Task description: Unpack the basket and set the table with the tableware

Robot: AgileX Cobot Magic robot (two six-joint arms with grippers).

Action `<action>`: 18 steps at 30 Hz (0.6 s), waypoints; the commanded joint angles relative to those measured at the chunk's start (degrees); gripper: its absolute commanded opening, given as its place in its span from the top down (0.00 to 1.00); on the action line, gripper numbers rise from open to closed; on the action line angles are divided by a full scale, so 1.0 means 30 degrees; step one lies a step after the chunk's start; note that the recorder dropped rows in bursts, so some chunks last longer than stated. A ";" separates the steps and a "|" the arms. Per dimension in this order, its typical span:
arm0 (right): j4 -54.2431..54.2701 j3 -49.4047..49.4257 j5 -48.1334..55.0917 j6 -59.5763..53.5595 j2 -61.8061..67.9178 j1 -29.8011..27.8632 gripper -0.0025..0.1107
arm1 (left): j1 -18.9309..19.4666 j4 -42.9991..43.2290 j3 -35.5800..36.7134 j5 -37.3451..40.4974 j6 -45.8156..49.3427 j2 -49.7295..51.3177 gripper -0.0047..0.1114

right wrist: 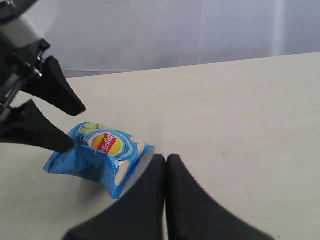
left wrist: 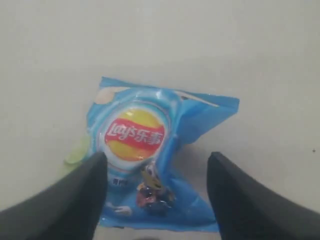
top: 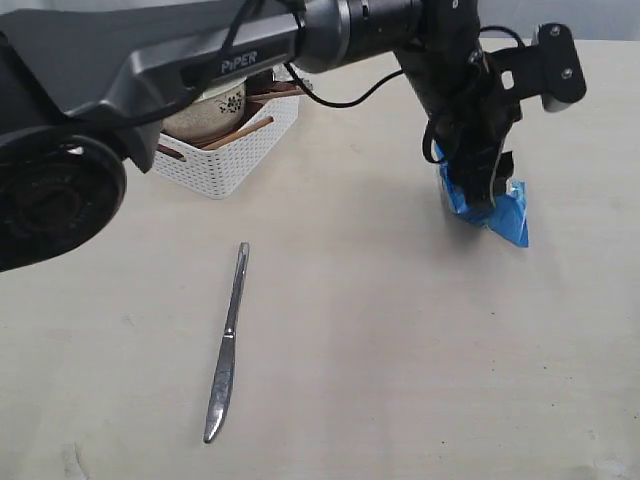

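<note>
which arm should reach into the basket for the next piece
Probably left: the left gripper stands open over the snack bag, and the basket is on that arm's side; the right gripper is shut.

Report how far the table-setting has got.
Done: the knife lies on the table, out of the basket. In hand: the left gripper hangs open well above the blue snack bag, which rests on the table; the right gripper is shut and empty. Left: the bowl and wooden pieces sit in the basket, to be lifted out and laid. No other tableware shows.
</note>
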 commanded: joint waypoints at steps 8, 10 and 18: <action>-0.0048 0.0054 -0.0124 -0.0037 -0.0056 0.0078 0.97 | 0.0075 0.1763 -0.0035 0.3193 -0.4703 -0.4496 0.51; -0.0048 0.0054 -0.0124 -0.0037 -0.0056 0.0078 0.97 | 0.0248 0.3387 -0.0035 0.3651 -0.5667 -0.5281 0.57; -0.0048 0.0054 -0.0124 -0.0037 -0.0056 0.0078 0.97 | 0.3640 0.1693 0.0958 0.5221 -0.7094 -0.8378 0.96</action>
